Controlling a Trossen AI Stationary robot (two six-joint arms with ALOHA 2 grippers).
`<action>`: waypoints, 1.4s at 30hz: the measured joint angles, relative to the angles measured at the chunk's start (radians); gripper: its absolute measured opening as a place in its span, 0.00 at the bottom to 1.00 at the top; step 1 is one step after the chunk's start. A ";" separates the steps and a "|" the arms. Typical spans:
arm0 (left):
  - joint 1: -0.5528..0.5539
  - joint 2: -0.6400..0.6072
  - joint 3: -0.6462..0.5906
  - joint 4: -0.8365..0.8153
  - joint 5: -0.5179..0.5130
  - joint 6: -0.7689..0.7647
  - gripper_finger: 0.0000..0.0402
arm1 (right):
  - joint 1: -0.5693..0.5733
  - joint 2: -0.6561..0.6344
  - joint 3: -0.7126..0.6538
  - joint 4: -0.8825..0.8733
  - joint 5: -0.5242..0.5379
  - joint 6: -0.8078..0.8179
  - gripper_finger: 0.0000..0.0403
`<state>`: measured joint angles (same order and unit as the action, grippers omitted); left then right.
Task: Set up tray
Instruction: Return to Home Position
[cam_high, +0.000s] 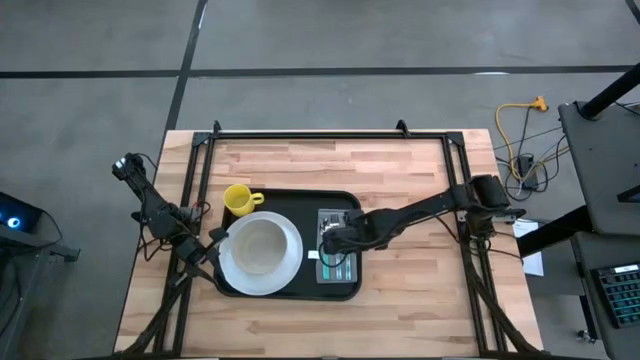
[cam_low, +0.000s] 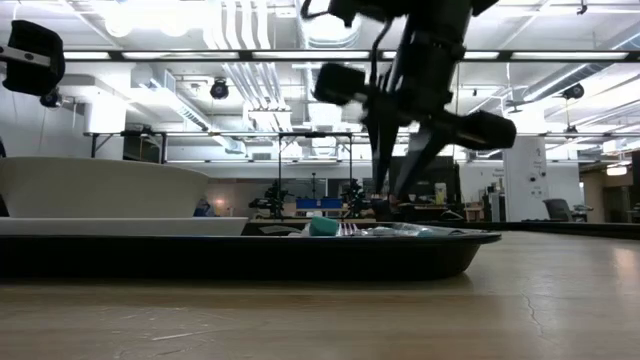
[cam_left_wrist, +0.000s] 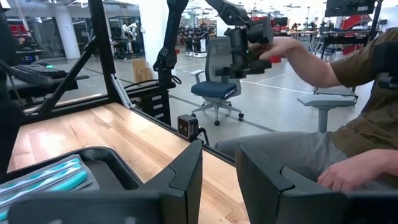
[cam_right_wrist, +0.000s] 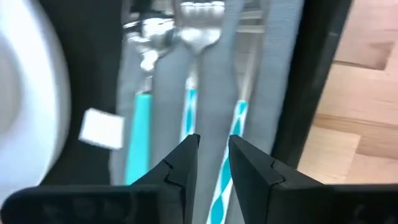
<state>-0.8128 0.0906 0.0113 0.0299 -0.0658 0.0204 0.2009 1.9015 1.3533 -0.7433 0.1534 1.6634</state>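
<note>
The black tray (cam_high: 345, 290) lies mid-table and also shows in the low view (cam_low: 300, 250). On it sit a white plate with a bowl (cam_high: 260, 250), a yellow cup (cam_high: 238, 199) at its far left corner, and a grey cloth with teal-handled cutlery (cam_high: 338, 262) at its right end. My right gripper (cam_high: 328, 240) hangs over the cutlery (cam_right_wrist: 186, 118), fingers pointing down, with a narrow gap and nothing between them (cam_right_wrist: 214, 155). My left gripper (cam_high: 212, 243) is at the tray's left edge, open a little and empty (cam_left_wrist: 219, 180).
A small white piece (cam_right_wrist: 102, 127) lies on the tray between plate and cutlery. Black frame bars (cam_high: 200, 160) run along the table's left, far and right sides. A seated person (cam_left_wrist: 348, 124) is beyond the table's edge. Bare wood (cam_high: 400, 320) lies near and right of the tray.
</note>
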 joint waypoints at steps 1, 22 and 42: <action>0.000 0.000 0.000 0.000 0.000 0.000 0.20 | 0.001 -0.008 0.000 0.006 0.000 -0.015 0.21; 0.000 0.001 0.000 0.000 0.000 0.000 0.20 | -0.001 -0.021 0.001 0.100 -0.003 -0.595 0.18; 0.000 0.000 0.000 0.000 0.000 0.000 0.20 | 0.153 -0.106 -0.065 0.293 0.080 -1.526 0.17</action>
<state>-0.8129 0.0910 0.0113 0.0299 -0.0658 0.0202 0.3535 1.7951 1.2880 -0.4503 0.2331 0.1373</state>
